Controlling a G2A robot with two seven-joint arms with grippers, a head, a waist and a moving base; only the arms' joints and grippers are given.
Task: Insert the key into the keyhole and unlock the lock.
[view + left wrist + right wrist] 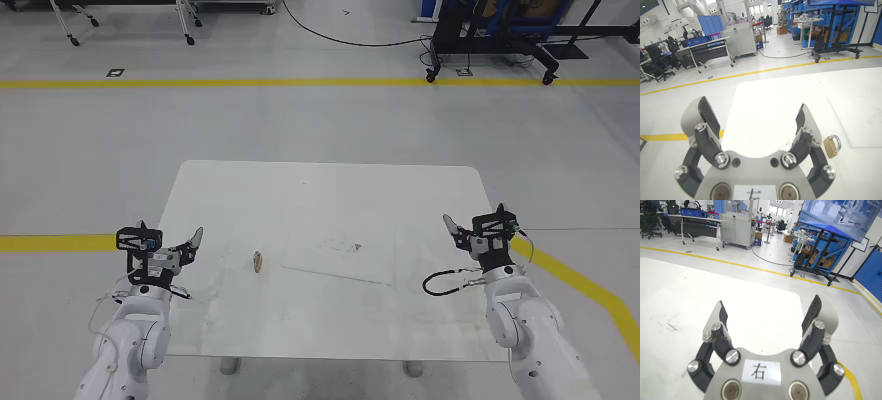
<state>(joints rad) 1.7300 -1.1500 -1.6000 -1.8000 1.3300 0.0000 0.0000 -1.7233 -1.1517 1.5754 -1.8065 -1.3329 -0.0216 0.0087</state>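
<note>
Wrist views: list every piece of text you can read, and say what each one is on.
"左", its lower part cut off at the picture's edge: left wrist label, on the plate behind the left gripper.
"右": right wrist label, on the plate behind the right gripper.
Small sign beside the big screen: print too small to read.
Padlock: no legible marking.

White single-character side label at base of left gripper, likewise right gripper.
</note>
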